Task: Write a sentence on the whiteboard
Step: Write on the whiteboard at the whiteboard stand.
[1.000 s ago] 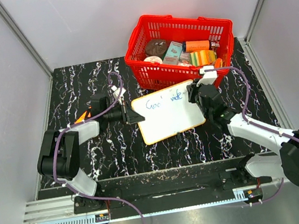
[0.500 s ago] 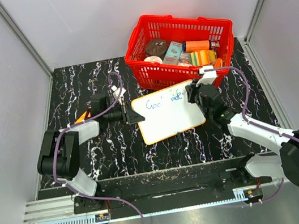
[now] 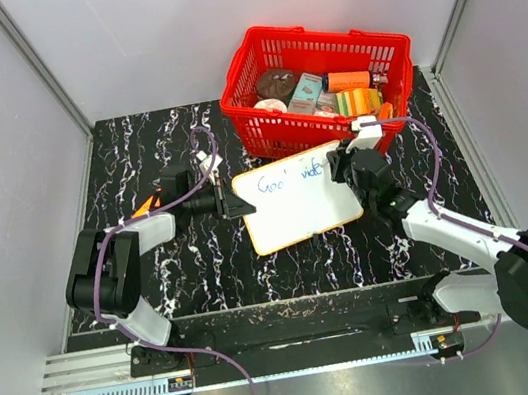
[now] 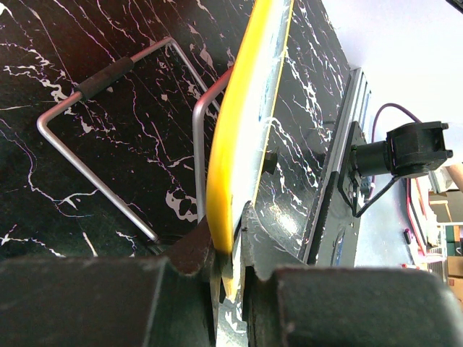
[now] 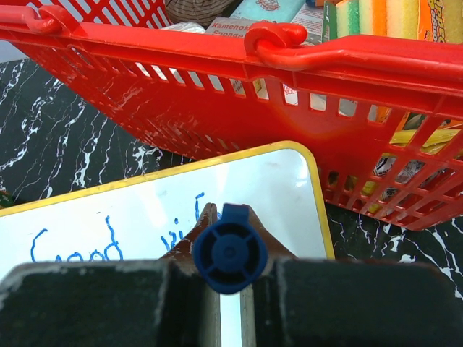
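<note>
The whiteboard's [image 3: 300, 217] left edge is pinched by the left claw [image 3: 230, 204]. The board is found mid-table [image 3: 134, 148], just before a red basket [image 3: 269, 136]. The sentence [image 3: 278, 181], begun "Good", is seen near its top. A blue marker [image 5: 230, 256] is gripped by the right claw [image 3: 342, 166].

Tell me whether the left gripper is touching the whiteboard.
Touching. In the left wrist view the left gripper pinches the yellow edge of the whiteboard, with no gap.
</note>
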`<state>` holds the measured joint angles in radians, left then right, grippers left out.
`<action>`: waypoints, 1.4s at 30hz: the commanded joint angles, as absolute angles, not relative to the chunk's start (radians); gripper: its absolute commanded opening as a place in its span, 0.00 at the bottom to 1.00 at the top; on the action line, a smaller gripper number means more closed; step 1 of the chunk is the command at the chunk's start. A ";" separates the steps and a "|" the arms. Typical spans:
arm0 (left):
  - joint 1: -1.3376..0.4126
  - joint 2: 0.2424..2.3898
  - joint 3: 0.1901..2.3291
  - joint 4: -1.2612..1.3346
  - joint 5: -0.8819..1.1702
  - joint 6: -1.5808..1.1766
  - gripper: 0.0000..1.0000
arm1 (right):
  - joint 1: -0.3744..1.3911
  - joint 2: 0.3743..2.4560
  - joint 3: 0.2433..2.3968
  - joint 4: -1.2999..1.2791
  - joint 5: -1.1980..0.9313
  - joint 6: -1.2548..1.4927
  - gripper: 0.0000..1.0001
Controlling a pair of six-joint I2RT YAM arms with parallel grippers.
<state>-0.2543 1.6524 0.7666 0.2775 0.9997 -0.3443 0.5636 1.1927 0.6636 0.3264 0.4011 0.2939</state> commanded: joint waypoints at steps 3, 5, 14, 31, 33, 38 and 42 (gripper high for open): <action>-0.268 1.692 0.761 0.219 0.842 -0.222 0.00 | 0.558 1.164 0.664 0.321 0.420 0.296 0.00; -0.268 1.693 0.759 0.219 0.844 -0.222 0.00 | 0.560 1.164 0.661 0.319 0.422 0.296 0.00; -0.268 1.695 0.762 0.218 0.842 -0.222 0.00 | 0.560 1.155 0.652 0.310 0.451 0.290 0.00; -0.270 1.695 0.764 0.219 0.842 -0.221 0.00 | 0.558 1.135 0.635 0.296 0.442 0.293 0.00; -0.270 1.695 0.764 0.218 0.842 -0.221 0.00 | 0.558 1.134 0.635 0.296 0.434 0.294 0.00; -0.270 1.695 0.764 0.219 0.844 -0.221 0.00 | 0.558 1.134 0.627 0.298 0.410 0.302 0.00; -0.270 1.694 0.761 0.218 0.842 -0.221 0.00 | 0.558 1.131 0.621 0.302 0.394 0.311 0.00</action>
<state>-0.2543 1.6527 0.7666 0.2775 1.0000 -0.3439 0.5629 1.1564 0.6327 0.2871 0.4026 0.2939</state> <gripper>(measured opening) 0.138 0.125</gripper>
